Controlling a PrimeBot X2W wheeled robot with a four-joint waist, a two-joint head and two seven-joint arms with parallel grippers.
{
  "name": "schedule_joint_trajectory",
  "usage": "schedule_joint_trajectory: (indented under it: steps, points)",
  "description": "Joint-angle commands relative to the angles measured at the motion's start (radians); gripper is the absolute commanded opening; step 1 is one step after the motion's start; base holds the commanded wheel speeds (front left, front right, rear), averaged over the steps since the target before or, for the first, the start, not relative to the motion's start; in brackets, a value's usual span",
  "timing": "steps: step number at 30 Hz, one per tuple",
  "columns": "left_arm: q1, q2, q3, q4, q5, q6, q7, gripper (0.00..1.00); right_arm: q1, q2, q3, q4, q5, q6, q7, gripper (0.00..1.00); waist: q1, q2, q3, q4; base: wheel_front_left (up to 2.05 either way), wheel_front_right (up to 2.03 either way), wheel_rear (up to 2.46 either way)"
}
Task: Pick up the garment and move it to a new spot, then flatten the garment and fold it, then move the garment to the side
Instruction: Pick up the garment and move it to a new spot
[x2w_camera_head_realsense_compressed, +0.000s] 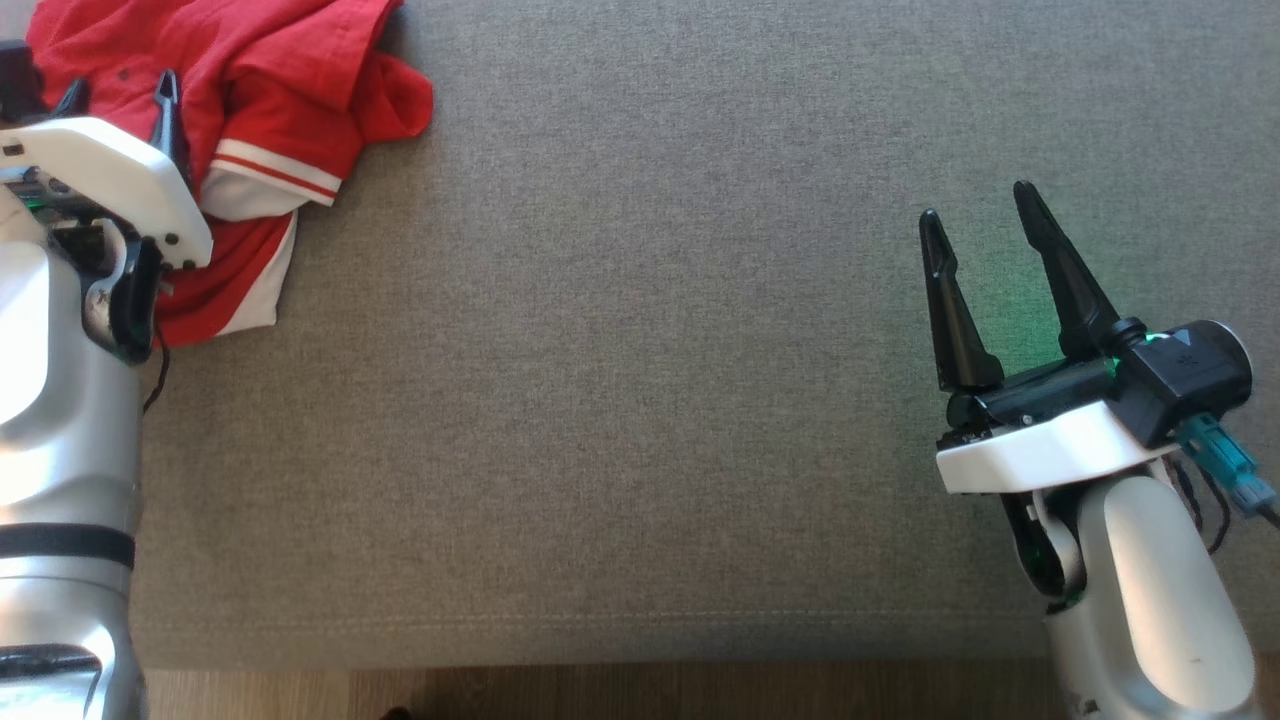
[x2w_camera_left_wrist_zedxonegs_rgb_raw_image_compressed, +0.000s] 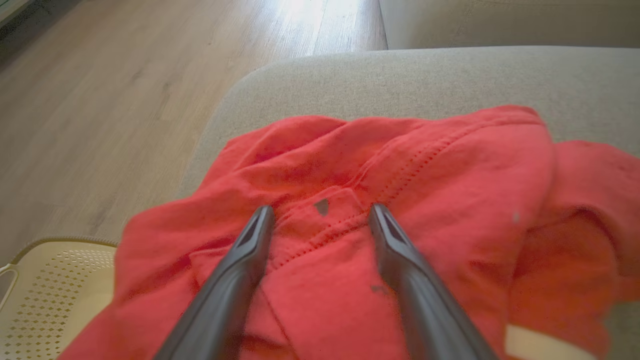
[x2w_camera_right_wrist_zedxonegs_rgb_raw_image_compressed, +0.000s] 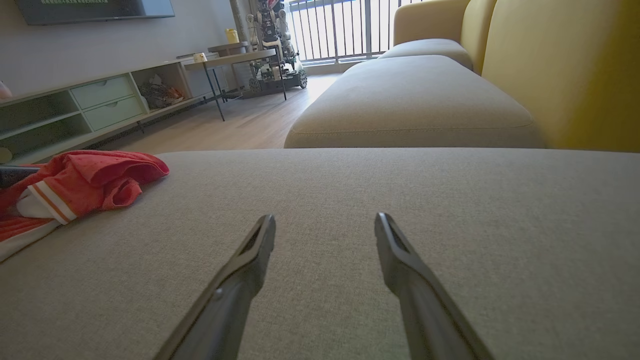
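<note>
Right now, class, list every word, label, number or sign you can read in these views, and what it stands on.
No text here can be read.
On the wall screen: a line of small characters along its top edge, too blurred to read.
On the red garment: no lettering to be seen.

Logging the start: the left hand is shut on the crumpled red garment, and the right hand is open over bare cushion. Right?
Not quite. The left hand isn't shut on the red garment: the left wrist view shows its fingers spread wide over the cloth, open. The rest holds: the right hand is open over bare cushion.
</note>
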Motion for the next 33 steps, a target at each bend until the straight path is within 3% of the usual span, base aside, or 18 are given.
schedule_joint_trajectory:
  steps: [1, 2, 3, 4, 20, 26, 33]
  points:
    - [-0.027, 0.056, 0.021, 0.022, 0.004, -0.001, -0.003, 1.00, -0.003, 0.001, 0.025, -0.034, -0.006, 0.000, -0.006, 1.00, 0.0000, 0.0000, 0.000, 0.000, 0.00, 0.00, 0.00]
    - [-0.032, 0.052, 0.019, 0.036, 0.002, -0.001, -0.010, 1.00, -0.004, 0.001, 0.025, -0.034, -0.006, 0.000, -0.006, 1.00, 0.0000, 0.0000, 0.000, 0.001, 0.00, 0.00, 0.00]
    - [-0.036, 0.048, 0.019, 0.048, 0.000, 0.000, -0.017, 0.39, -0.004, 0.001, 0.025, -0.034, -0.006, 0.000, -0.006, 1.00, 0.0000, 0.0000, -0.001, 0.001, 0.00, 0.00, 0.00]
    - [-0.041, 0.047, 0.016, 0.057, 0.001, 0.000, -0.029, 0.00, -0.004, 0.001, 0.026, -0.033, -0.007, 0.000, -0.006, 1.00, 0.0000, 0.0000, -0.002, 0.003, 0.00, 0.00, 0.00]
    - [-0.091, 0.049, 0.021, 0.051, -0.014, 0.018, -0.253, 0.00, 0.018, 0.001, 0.019, -0.003, 0.008, 0.000, -0.006, 1.00, 0.0000, 0.0000, -0.117, 0.032, 0.00, 0.00, 0.00]
    - [-0.082, 0.031, 0.028, -0.059, -0.034, 0.020, -0.295, 0.00, 0.049, 0.001, 0.008, 0.013, 0.026, 0.000, -0.006, 1.00, 0.0000, 0.0000, -0.188, 0.050, 0.00, 0.00, 0.00]
    - [-0.039, 0.008, 0.032, -0.278, -0.059, 0.023, -0.308, 0.00, 0.090, 0.001, -0.003, 0.023, 0.047, 0.000, -0.006, 1.00, 0.0000, 0.0000, -0.262, 0.046, 0.00, 0.00, 0.00]
